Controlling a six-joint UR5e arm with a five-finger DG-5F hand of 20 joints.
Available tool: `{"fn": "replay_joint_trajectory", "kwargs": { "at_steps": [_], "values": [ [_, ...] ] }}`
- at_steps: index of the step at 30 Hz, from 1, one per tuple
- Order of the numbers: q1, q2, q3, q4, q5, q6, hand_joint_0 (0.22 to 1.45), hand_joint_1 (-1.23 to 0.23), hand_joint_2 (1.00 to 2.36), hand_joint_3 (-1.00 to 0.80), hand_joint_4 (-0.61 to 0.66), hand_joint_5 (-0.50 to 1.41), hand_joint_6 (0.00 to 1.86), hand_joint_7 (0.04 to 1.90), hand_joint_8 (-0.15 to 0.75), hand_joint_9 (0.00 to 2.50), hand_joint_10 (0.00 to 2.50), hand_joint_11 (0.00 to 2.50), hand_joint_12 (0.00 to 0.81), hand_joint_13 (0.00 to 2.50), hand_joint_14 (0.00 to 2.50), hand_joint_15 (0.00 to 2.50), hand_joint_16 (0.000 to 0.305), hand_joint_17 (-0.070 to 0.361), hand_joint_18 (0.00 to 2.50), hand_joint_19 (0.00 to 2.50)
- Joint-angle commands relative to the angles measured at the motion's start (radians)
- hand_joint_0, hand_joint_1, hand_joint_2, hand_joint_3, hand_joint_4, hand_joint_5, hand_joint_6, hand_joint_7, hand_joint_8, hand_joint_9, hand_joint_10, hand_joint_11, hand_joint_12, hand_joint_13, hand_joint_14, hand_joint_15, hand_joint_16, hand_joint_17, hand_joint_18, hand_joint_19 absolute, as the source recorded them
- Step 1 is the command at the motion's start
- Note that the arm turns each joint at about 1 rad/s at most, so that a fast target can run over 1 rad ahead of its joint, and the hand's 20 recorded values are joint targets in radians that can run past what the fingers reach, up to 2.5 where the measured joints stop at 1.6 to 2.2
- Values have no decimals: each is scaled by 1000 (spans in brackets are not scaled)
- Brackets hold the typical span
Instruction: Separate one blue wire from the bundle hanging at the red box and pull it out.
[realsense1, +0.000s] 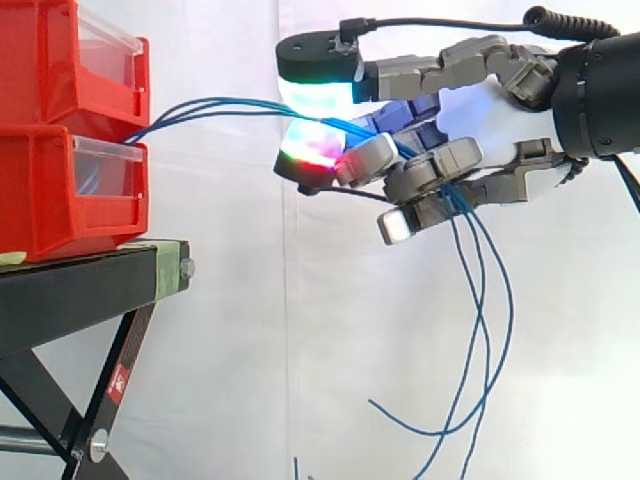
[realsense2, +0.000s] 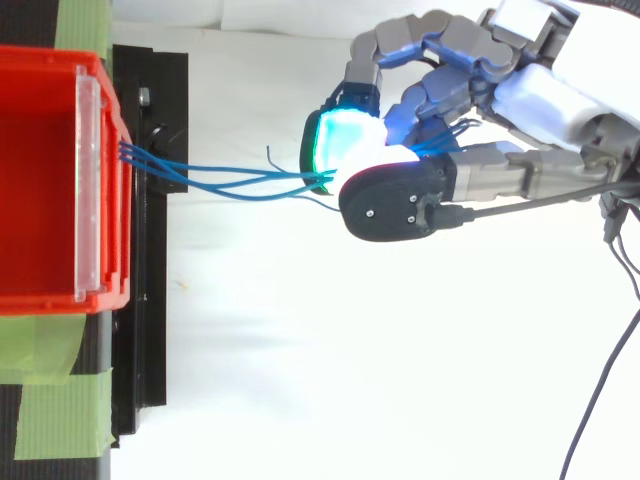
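While the robot hand is held out level toward the bins, its fingers are curled together and clamped on the blue wires. More than one strand looks caught in the grip, though I cannot tell how many. Its fingertips glow: white and cyan on the upper pad, green, magenta and red on the pad beneath.

Out beyond those fingertips the wires run almost level, fanned slightly apart, to the lower red bin. They vanish at its upper front edge, just below the upper red bin that is stacked on it. Behind the fingers, under the palm, the loose ends of the same wires drop away in long curves, with several strands hanging free well below the robot hand.

Both bins sit on a black surface, farther out than the fingertips and lower than the robot hand.

From overhead, the strands leave the bin's clear front close together. They spread a little on the way, then gather again at the glowing pads, where a short stray end curls up beside them. Green tape is stuck along the black surface beside the bin. A white curtain hangs behind everything.
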Motion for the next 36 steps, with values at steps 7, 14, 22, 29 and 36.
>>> {"fn": "replay_joint_trajectory", "kwargs": {
  "at_steps": [7,14,22,29,36],
  "values": [
    [0,0,0,-1,0,2,456,-575,1000,-500,276,-241,836,1135,380,803,654,1804,404,945,2175,1151,62,140,830,1175],
    [0,0,0,1,0,1,514,-705,1001,-488,257,-246,829,1204,346,786,519,1903,379,929,2076,1218,57,127,785,1194],
    [0,0,0,-1,0,2,602,-872,1005,-453,242,-275,854,1168,324,672,512,1898,355,893,1964,1304,53,119,742,1212],
    [0,0,0,1,0,1,643,-782,1018,-300,227,-266,865,1133,322,699,581,1839,346,919,1978,1261,51,115,754,1215],
    [0,0,0,1,0,-1,622,-727,1012,-367,221,-261,866,1130,323,718,567,1856,356,924,2001,1270,50,114,756,1237]
  ]
}}
